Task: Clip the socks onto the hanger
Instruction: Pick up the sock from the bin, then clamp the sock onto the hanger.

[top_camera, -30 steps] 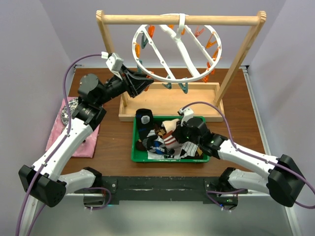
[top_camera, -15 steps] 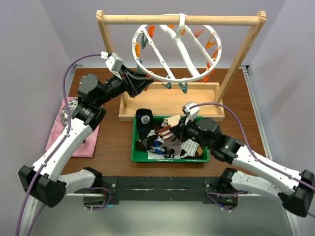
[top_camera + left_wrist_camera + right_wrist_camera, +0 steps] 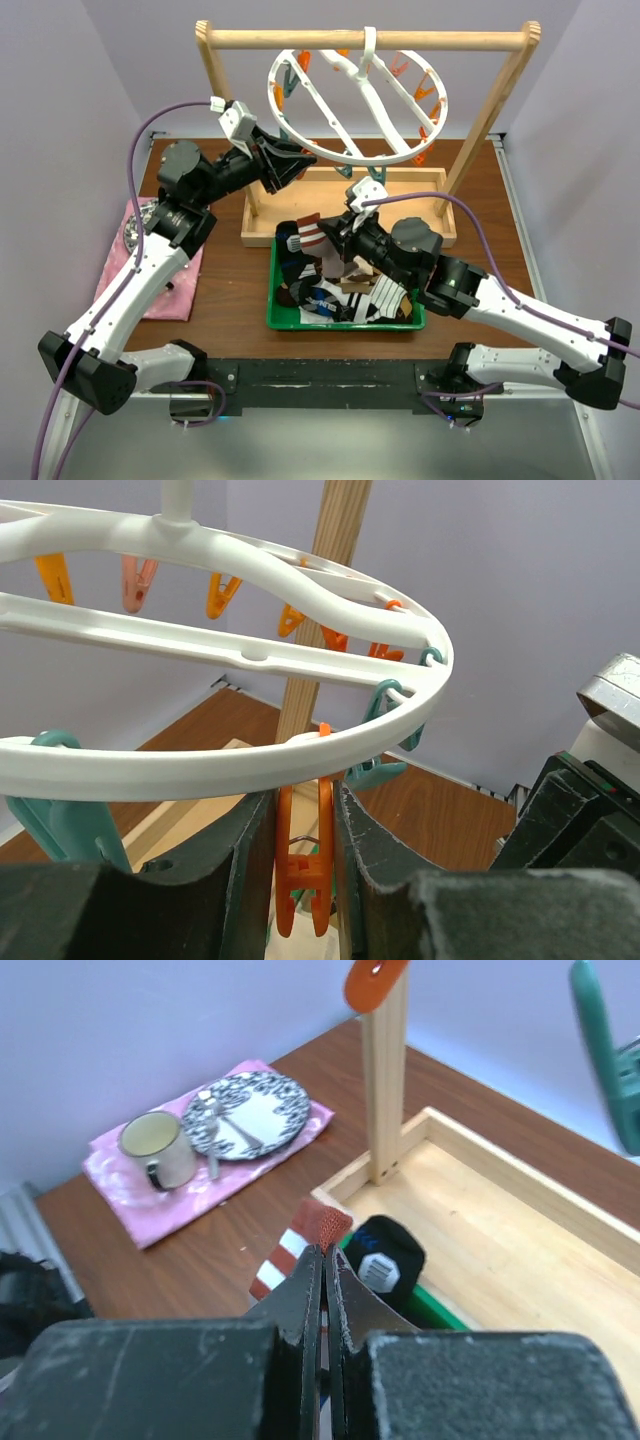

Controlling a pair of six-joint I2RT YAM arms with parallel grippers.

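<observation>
Right wrist view: the right gripper (image 3: 324, 1260) is clenched on a red-and-white striped sock (image 3: 298, 1245), held above the other socks (image 3: 335, 292) in the green tray (image 3: 345, 324). Far left, the left gripper (image 3: 302, 815) squeezes an orange peg (image 3: 300, 875) on the left rim of the hanger (image 3: 250, 565).

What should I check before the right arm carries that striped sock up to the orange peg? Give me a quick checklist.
1. Right gripper shut on the red-and-white striped sock: ok.
2. Sock's free end clear of the green plastic tray: cannot tell, the arm hides it.
3. Left gripper closed on the orange plastic peg, one finger on each side: ok.
4. Peg's mouth spread wide enough to take the sock: cannot tell, its lower end sits between the fingers.
5. White plastic ring hanger hung by its white hook on the round wooden bar: ok, though the ring is tilted.
</observation>
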